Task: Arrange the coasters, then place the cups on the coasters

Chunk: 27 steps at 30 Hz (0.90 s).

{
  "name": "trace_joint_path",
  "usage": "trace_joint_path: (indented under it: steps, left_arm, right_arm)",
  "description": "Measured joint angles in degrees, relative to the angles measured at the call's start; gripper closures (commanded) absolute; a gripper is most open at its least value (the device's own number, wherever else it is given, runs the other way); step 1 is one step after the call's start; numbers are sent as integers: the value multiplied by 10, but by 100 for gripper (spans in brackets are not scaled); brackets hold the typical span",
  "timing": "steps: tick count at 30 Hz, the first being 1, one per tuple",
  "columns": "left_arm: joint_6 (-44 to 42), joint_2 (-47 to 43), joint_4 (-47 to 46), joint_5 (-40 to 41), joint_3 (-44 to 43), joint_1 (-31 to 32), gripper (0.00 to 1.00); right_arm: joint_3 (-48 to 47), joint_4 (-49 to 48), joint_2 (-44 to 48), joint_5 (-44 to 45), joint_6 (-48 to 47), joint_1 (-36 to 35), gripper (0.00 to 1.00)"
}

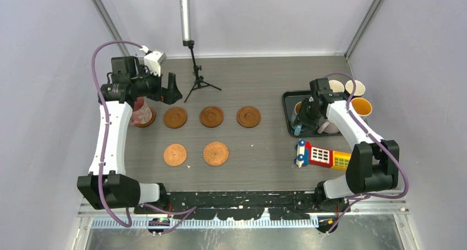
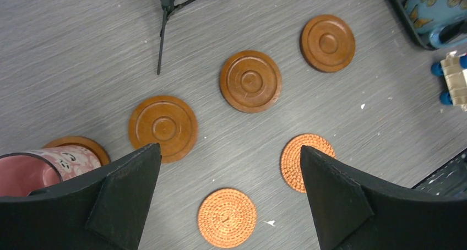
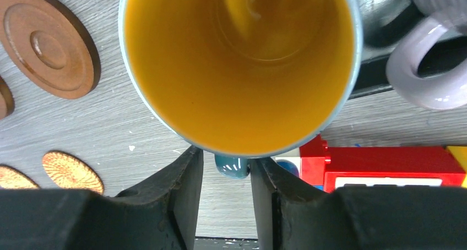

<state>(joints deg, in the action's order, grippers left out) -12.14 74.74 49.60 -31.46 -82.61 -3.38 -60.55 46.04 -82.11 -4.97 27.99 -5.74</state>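
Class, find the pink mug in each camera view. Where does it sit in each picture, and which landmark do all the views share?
Top external: the pink mug stands at the far left, on the leftmost coaster of the back row.
Left wrist: the mug is in the bottom-left corner.
Right wrist: it is not in this picture.
Shared landmark: the rightmost ringed coaster.

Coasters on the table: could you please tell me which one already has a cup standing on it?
The back row's far-left coaster, under the pink cup; the other five are bare.
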Motion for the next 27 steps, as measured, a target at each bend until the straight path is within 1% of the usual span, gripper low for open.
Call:
trace_joint_path:
  steps: [4,7,13,16,18,22,27]
  left_arm:
    - [31,7,1,10,-17,12,0]
    - [44,20,-5,43,-32,60,0]
    - [75,37,-41,98,-18,179,0]
    - [95,49,-66,133,-8,248,0]
    - [118,68,-86,153,-7,303,0]
    - [148,123,-121,170,-7,392,0]
    - [185,196,-156,205,-19,488,0]
  right_arm:
    - [2,-4,0,-22,11,-4,55]
    - [5,-18,0,-43,16,-13,52]
    - [4,-33,1,-80,17,-23,47]
    - [-3,-15,9,-86,2,-23,40]
    - [-12,5,26,-89,-11,-22,36]
    - [-46,47,83,-89,-44,-14,28]
    - [-110,90,143,-87,-71,6,23]
